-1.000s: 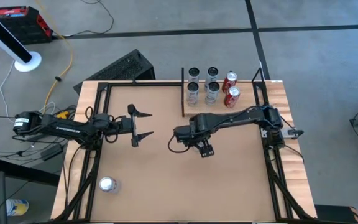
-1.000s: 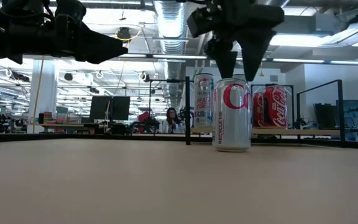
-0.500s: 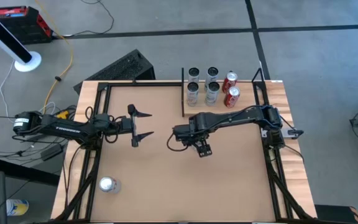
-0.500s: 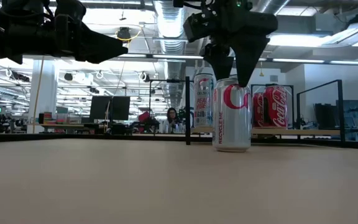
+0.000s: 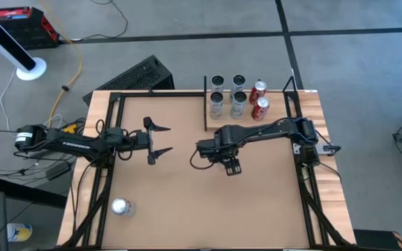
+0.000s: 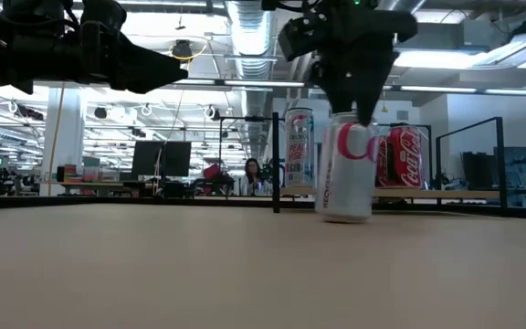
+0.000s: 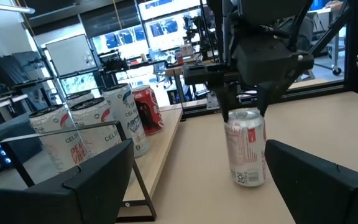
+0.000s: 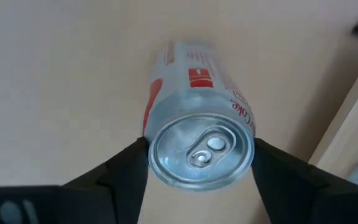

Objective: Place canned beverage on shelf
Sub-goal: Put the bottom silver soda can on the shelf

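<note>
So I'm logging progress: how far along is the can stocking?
Six cans already stand on the shelf. The right gripper is clamped on a silver can, slightly tilted on the table. Another silver can waits near the left front corner.

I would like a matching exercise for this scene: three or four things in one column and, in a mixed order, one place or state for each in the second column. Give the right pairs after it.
Things
1. silver diet cola can
2. two red cola cans
3. lone silver can
4. left gripper

Places or states
A. at the table's near left corner
B. on the pale wood-grain shelf, beside silver cans
C. open, hovering over the left half of the table
D. tilted at mid-table, between the jaws of the right gripper

Pairs: 1-D, 2-B, 3-A, 4-C
</note>
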`<action>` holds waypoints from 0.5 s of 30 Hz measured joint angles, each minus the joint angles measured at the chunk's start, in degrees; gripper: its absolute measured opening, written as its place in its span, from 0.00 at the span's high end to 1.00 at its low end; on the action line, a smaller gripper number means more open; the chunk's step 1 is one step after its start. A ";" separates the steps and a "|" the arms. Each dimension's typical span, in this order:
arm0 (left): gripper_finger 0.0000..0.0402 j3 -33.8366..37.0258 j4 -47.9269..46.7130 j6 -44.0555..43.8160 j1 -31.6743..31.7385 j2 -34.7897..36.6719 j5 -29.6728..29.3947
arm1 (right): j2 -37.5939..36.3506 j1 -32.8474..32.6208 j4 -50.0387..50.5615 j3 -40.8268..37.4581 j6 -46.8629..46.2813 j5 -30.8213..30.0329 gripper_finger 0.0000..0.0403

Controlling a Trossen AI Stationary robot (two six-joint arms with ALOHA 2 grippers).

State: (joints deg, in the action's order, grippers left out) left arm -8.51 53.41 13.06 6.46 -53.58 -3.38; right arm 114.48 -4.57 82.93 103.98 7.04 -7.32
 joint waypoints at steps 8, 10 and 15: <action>0.13 0.00 -0.33 0.00 0.00 0.00 0.00 | -6.72 3.00 6.94 -0.31 -7.45 -0.09 0.32; 0.13 0.00 -0.52 0.00 0.00 -0.02 -0.02 | -10.02 4.12 7.04 -0.71 -9.28 -0.28 0.32; 0.13 0.00 -0.61 0.01 -0.02 0.00 -0.02 | -17.89 6.79 6.98 -3.66 -13.43 -0.07 0.32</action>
State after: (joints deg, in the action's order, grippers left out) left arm -8.51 52.80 13.07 6.44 -53.58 -3.40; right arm 96.60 2.22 89.91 100.33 -6.40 -7.39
